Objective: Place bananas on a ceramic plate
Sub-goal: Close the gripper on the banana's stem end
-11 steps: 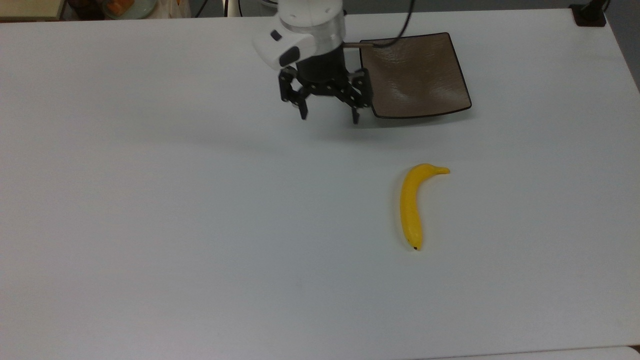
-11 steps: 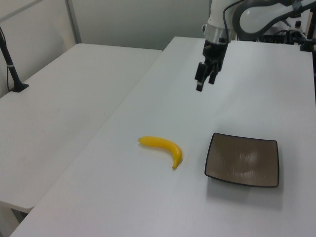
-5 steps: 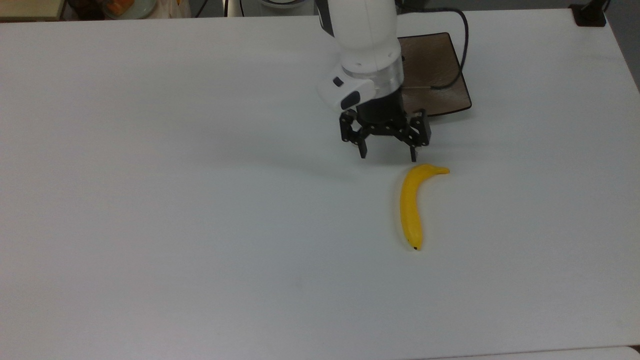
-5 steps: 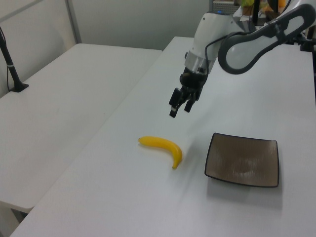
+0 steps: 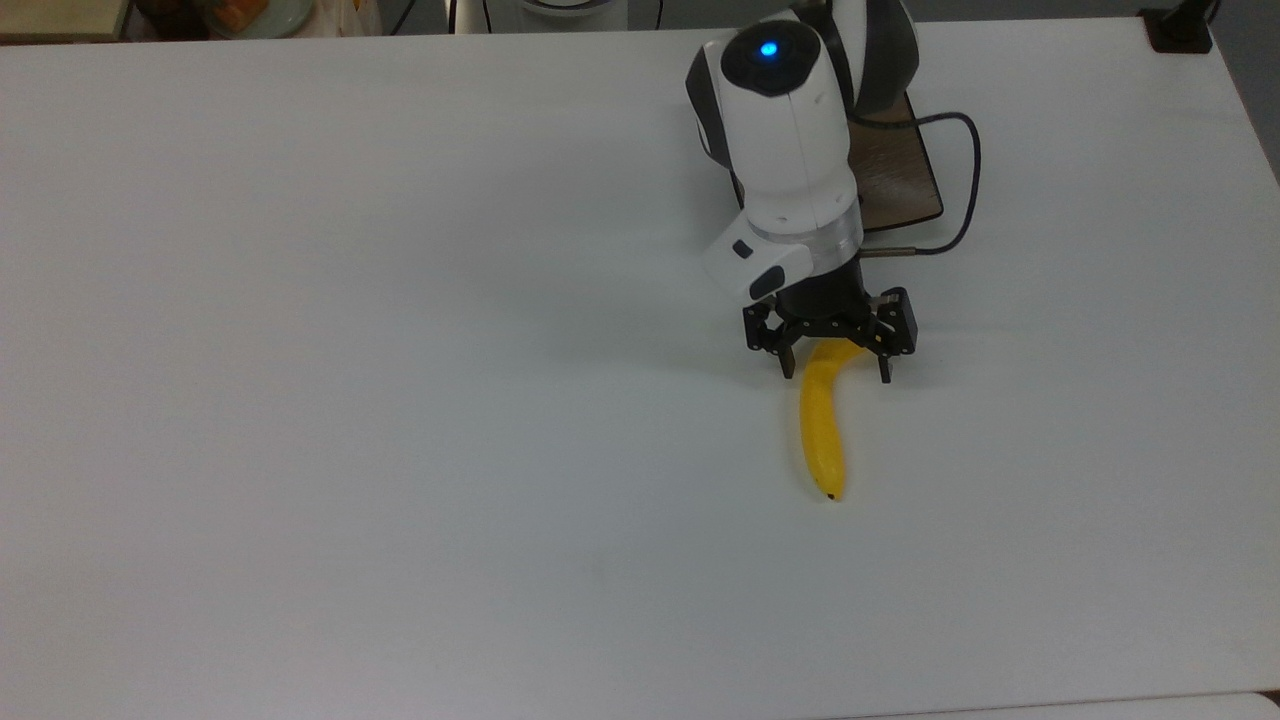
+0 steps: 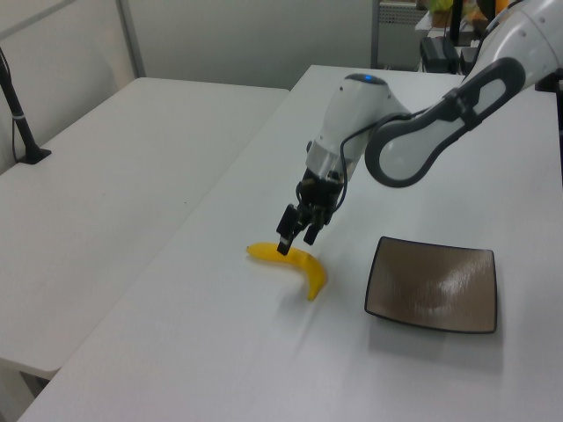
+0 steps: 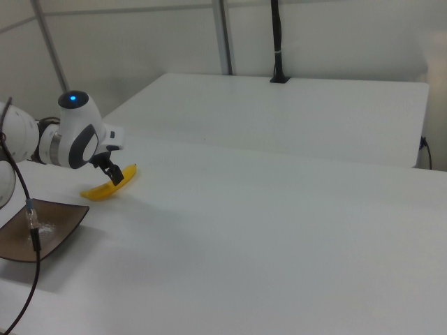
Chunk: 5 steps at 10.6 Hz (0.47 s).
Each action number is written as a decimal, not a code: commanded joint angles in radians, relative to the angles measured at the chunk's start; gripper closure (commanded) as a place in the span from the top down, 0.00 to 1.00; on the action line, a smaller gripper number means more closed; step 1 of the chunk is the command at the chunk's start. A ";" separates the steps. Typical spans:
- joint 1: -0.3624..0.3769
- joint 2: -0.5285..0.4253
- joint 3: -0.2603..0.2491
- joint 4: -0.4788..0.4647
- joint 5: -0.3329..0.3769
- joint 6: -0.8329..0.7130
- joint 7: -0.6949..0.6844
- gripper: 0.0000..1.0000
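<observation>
1. Tool (image 5: 832, 374) sits over the stem end of the bananas (image 5: 824, 440); fingers spread apart, one on each side of the fruit in the top view, not clamped on it
2. Left view: tool (image 6: 293, 243) points down at the bananas (image 6: 299, 265), fingertips at or just above the yellow skin; contact cannot be told
3. Right view: tool (image 7: 114, 176) lies in front of the bananas (image 7: 106, 188), hiding their middle
4. Bananas: a single yellow curved fruit lying flat on the white counter (image 5: 400, 400), dark tip toward the top view's bottom, stem end under the tool
5. Ceramic plate (image 5: 905, 175): brown, square, on the counter, largely hidden by the arm in the top view; nothing on it in the left view (image 6: 433, 284)
6. Plate and bananas are apart, near each other; in the left view the plate lies to the left view's right of the fruit
7. Right view: plate (image 7: 49, 227) at the right view's lower left, bananas just beyond it
</observation>
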 commanded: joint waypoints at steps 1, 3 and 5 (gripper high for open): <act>0.020 0.076 -0.005 0.050 -0.066 0.032 0.018 0.84; 0.027 0.115 -0.006 0.064 -0.072 0.125 0.018 0.22; 0.021 0.114 -0.005 0.065 -0.075 0.127 0.014 0.01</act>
